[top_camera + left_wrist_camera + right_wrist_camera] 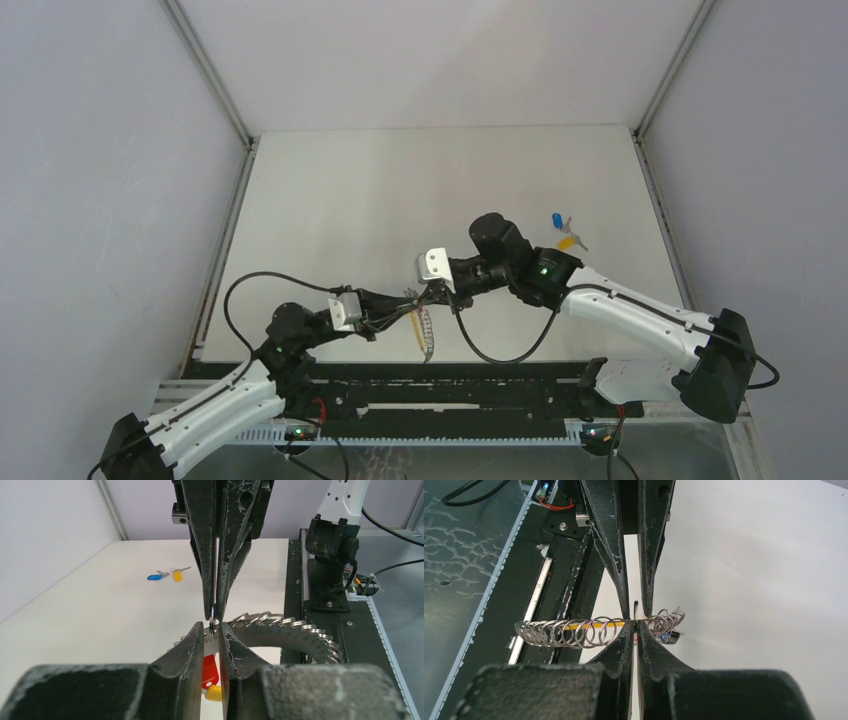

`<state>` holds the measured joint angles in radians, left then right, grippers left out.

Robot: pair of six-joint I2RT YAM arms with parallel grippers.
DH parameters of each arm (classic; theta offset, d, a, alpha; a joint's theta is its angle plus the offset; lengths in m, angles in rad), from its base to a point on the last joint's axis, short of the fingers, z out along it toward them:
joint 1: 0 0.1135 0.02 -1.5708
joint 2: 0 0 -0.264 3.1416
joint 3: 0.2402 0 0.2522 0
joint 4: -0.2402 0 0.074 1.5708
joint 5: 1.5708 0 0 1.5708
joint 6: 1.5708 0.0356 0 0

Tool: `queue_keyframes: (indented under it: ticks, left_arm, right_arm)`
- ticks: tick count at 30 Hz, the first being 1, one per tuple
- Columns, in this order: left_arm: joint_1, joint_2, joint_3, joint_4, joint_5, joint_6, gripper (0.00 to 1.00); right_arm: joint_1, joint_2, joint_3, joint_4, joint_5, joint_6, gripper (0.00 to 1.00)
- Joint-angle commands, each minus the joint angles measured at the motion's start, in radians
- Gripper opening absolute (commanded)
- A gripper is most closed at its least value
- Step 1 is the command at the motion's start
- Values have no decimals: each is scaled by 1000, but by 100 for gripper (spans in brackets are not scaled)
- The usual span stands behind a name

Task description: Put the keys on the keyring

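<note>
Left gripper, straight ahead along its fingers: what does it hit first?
The keyring link between the left gripper fingers, then right behind it the right gripper, shut on that link, tip to tip. Depth uncertain.

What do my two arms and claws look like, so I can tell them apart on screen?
Left arm and right arm match: white shells, black joints, green lights, looping black cables. Left claw and right claw each have two tapered, scuffed black fingers and a silver block behind.

Your arms reach in from the lower corners and meet tip to tip at mid-frame. Your left gripper (212, 631) has its fingers narrowly apart; your right gripper (636, 625) is pinched tight.
</note>
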<state>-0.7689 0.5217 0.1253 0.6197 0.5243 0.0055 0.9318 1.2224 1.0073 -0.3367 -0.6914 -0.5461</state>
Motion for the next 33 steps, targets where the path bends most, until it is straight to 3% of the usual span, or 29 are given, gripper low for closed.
queue_keyframes:
  ticks: [1,6,27,33]
  left_arm:
    - [6,9,81,-27,20,27,19]
    - [6,7,83,-38,28,31,13]
    - [5,23,96,-58,42,41,15]
    - [5,26,97,-48,62,41,5]
  right_arm:
    - [17,6,62,-13,22,-31,0]
    - [28,14,76,-37,43,-40,0]
    - [30,5,76,-18,8,-34,0]
    - [34,17,75,-15,-4,-34,0]
